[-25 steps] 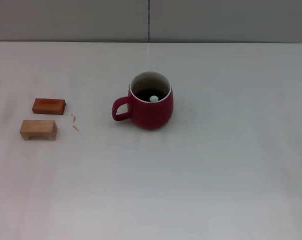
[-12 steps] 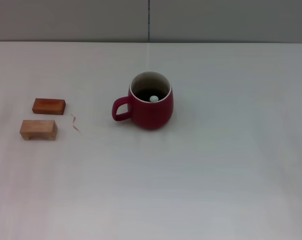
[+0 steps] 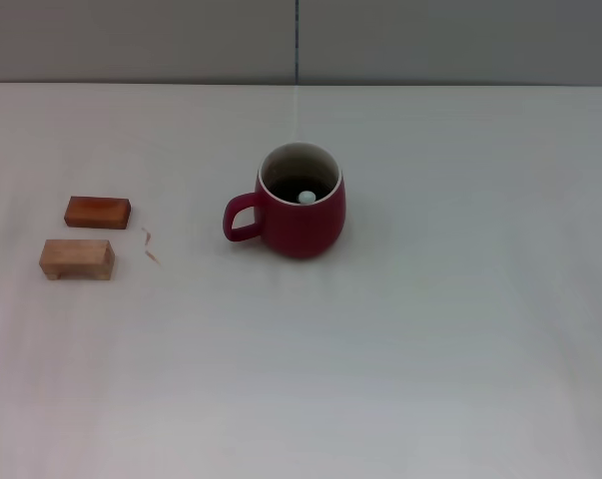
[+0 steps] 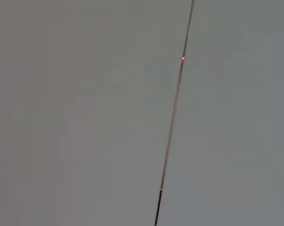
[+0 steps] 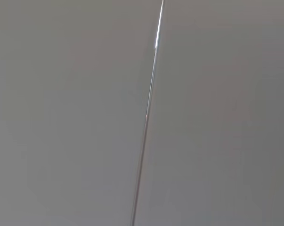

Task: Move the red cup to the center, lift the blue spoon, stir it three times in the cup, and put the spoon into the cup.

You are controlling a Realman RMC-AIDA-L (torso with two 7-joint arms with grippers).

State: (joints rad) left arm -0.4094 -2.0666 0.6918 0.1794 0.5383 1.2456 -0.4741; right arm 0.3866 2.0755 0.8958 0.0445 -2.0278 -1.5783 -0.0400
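Observation:
The red cup [image 3: 299, 205] stands upright near the middle of the white table, its loop handle pointing to my left. The blue spoon [image 3: 306, 197] stands inside the cup; only the pale rounded end of its handle shows against the dark inside, near the front of the cup's inside. Neither gripper shows in any view. Both wrist views show only a plain grey wall with a thin seam.
Two small wooden blocks lie at the table's left: a reddish-brown one [image 3: 98, 212] and a lighter one [image 3: 77, 258] in front of it. A small thread-like scrap [image 3: 151, 245] lies to their right. The grey wall [image 3: 301, 40] runs along the table's far edge.

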